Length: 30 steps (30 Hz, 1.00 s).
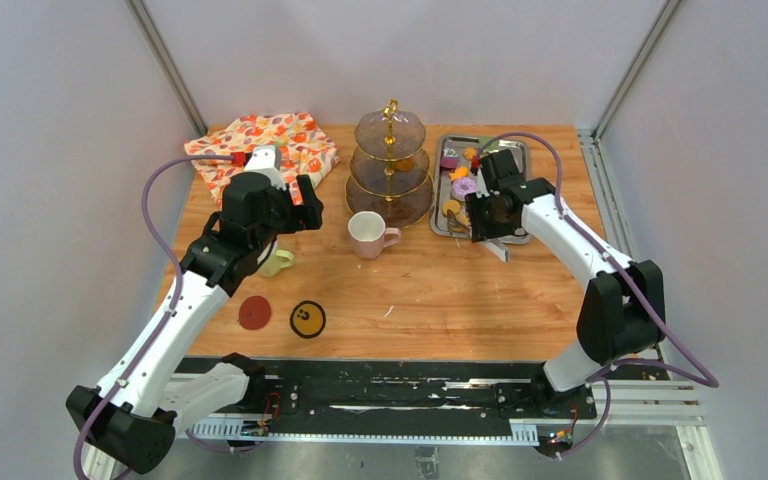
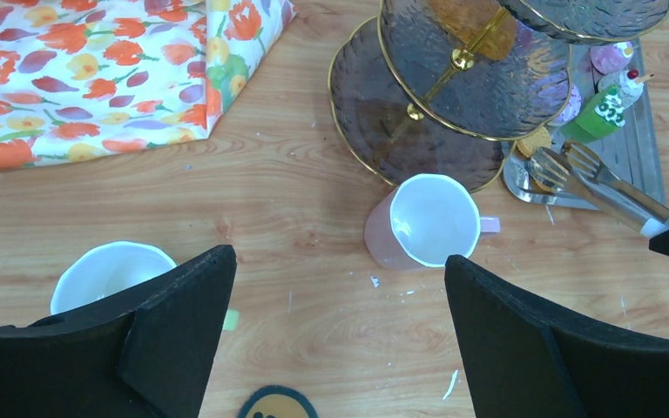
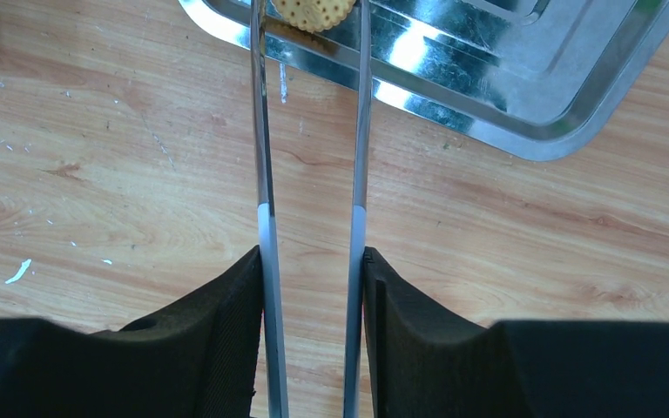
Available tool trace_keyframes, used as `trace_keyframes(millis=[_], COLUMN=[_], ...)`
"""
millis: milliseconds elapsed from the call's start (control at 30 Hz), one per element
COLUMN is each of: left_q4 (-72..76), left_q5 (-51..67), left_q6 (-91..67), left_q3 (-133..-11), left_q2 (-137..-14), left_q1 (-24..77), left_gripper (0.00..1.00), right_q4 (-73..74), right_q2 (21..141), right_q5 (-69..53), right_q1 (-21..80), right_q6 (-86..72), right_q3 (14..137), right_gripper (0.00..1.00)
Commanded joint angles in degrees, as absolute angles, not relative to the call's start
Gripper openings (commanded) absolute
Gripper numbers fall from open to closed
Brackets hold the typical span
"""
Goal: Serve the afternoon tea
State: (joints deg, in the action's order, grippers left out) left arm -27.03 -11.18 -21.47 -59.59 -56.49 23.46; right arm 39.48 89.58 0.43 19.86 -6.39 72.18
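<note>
The brown-glass three-tier stand (image 1: 391, 165) stands at the back centre; it also shows in the left wrist view (image 2: 453, 96). The pink mug (image 1: 368, 235) (image 2: 422, 222) sits in front of it. The yellow-green mug (image 1: 275, 262) (image 2: 109, 270) is partly hidden under my left arm. My left gripper (image 1: 305, 205) (image 2: 338, 258) is open and empty above the table between the mugs. My right gripper (image 1: 482, 225) (image 3: 312, 254) is shut on the metal tongs (image 3: 264, 174), whose tips flank an orange biscuit (image 3: 314, 10) (image 1: 451, 207). A purple doughnut (image 1: 463, 186) and a green cake (image 2: 597, 117) lie on the tray.
The steel tray (image 1: 515, 150) (image 3: 523, 113) lies right of the stand. A floral cloth (image 1: 265, 150) (image 2: 96, 78) lies at the back left. A red coaster (image 1: 254, 312) and a yellow-faced coaster (image 1: 307, 319) (image 2: 277, 405) lie near the front.
</note>
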Motion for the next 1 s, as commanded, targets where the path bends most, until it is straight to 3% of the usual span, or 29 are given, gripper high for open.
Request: trace_keyframes(millis=[0,467,967], left_q4=[-25.97,-25.14,-25.77], left_q5=[-11.95,-12.34,-13.11], left_q6=[-21.62,-21.00,-20.78], left_q3=[-59.37,-58.31,-58.88], left_q2=[-55.90,-55.13,-54.84], left_q1=[23.82,23.73,23.79], left_gripper=[0.95,0.95,0.95], right_q4=[40.41,41.41,43.40], right_q2=[89.24,86.08,81.12], right_q5=[1.07,4.56,7.27], right_q1=[20.61,20.13,20.13], right_q6=[-5.89,-6.34,-5.78], right_q3=[74.50,76.60,81.17], right_gripper=[0.32,0.22,0.21])
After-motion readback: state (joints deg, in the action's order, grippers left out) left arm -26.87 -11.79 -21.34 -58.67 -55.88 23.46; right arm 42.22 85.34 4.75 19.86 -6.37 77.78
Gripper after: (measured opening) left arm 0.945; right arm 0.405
